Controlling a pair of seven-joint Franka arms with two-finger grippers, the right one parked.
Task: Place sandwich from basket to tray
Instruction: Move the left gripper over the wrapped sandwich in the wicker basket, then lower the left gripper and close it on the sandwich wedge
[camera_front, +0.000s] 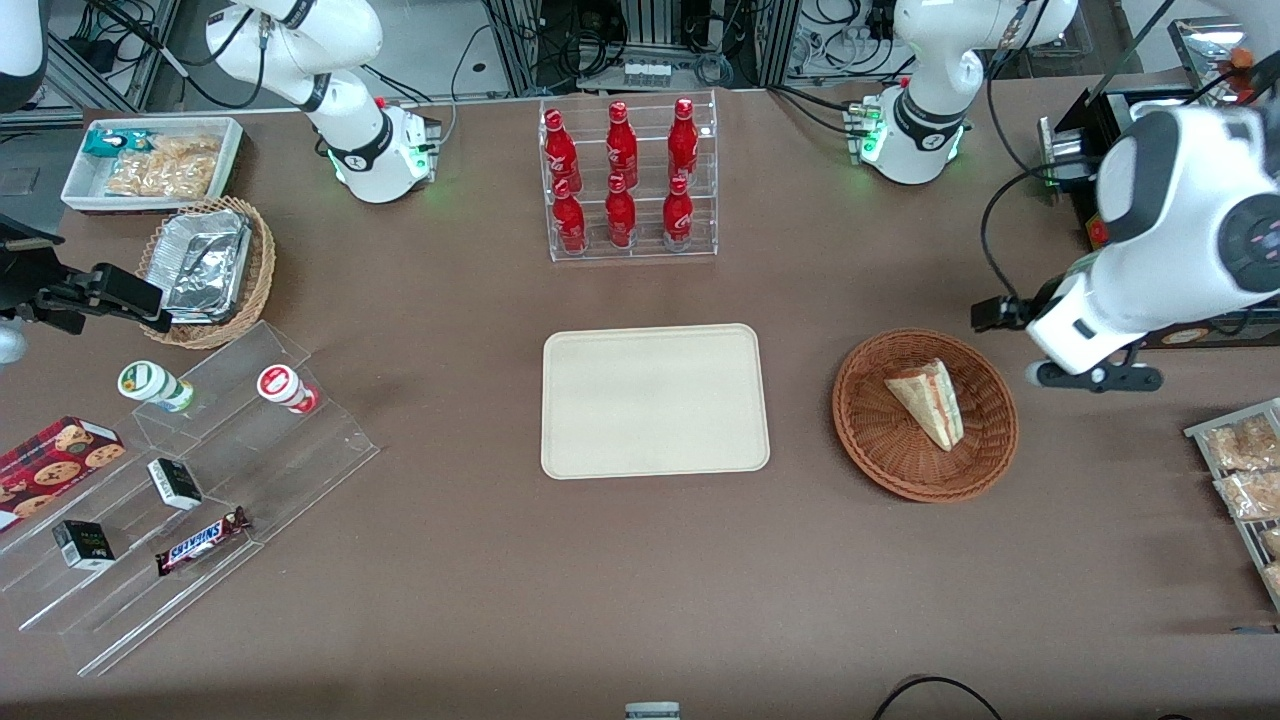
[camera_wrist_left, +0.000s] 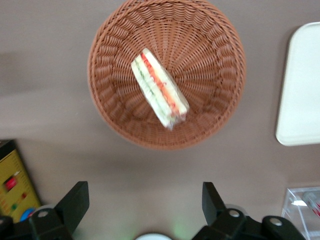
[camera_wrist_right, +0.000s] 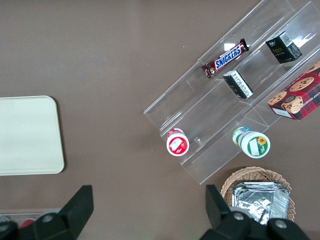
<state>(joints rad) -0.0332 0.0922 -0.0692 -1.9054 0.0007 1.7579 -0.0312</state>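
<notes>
nothing moved yet: the pale triangular sandwich (camera_wrist_left: 159, 88) lies in the reddish-brown woven basket (camera_wrist_left: 112, 55), claw (camera_wrist_left: 145, 207) spread above it, cream rectangular tray (camera_front: 655, 400) bare.

A brown table (camera_front: 640, 590) carries the tray (camera_front: 655, 400), the basket (camera_front: 925, 415), a bottle rack (camera_front: 630, 180); the open gripper (camera_wrist_left: 145, 200) hovers above it

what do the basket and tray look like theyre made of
The basket looks like woven wicker, reddish-brown, with ribbed strands. The tray looks like matte cream plastic or moulded fibre, smooth with no glare. The end effector hangs open above the table beside the basket.
</notes>
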